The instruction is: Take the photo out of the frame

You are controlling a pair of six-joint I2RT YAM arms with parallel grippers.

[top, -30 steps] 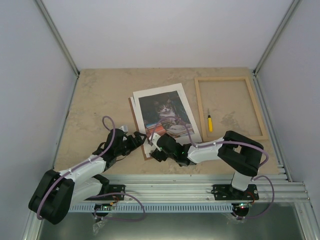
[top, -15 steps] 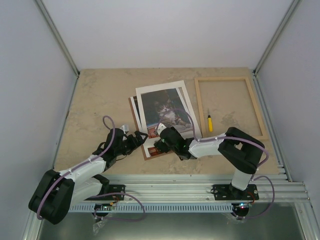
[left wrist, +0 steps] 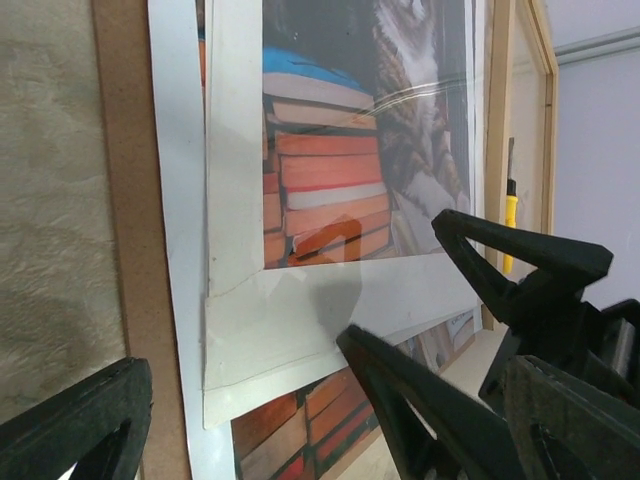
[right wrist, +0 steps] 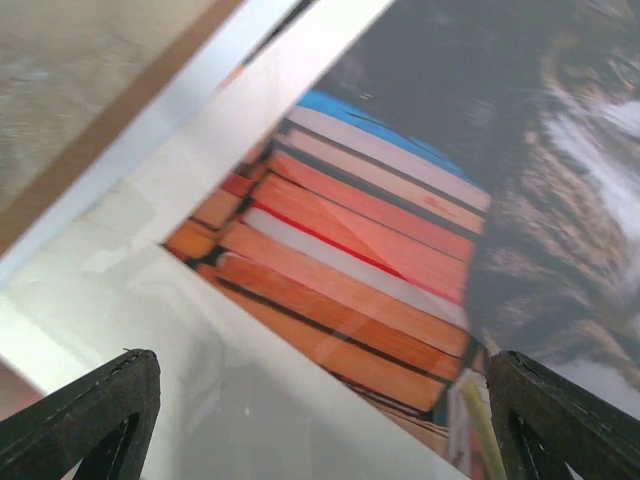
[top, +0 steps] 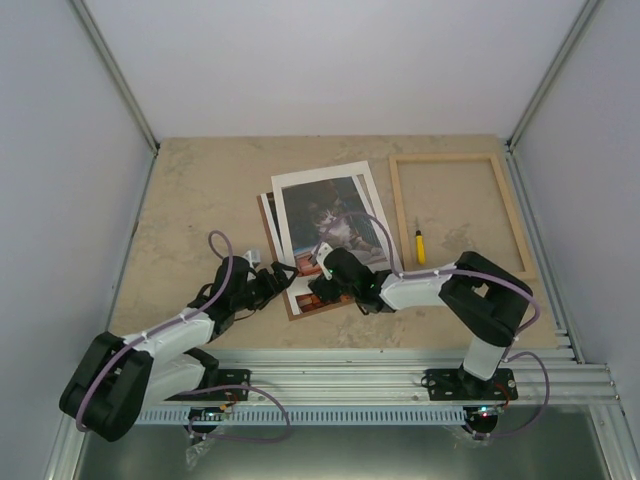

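Photo [right wrist: 400, 230] lies flat directly beneath the right gripper [right wrist: 320, 410], jaws spread.

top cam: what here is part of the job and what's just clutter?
Job:
- photo, the cat print showing through the white mat
- frame, pale wood, lying apart at the right

Lying about:
- white mat, on top of the photo
- brown backing board, under the stack
- yellow-handled tool, on the table inside the frame

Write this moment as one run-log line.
frame: empty | photo: out of frame | left hand: open | right hand: open, over photo
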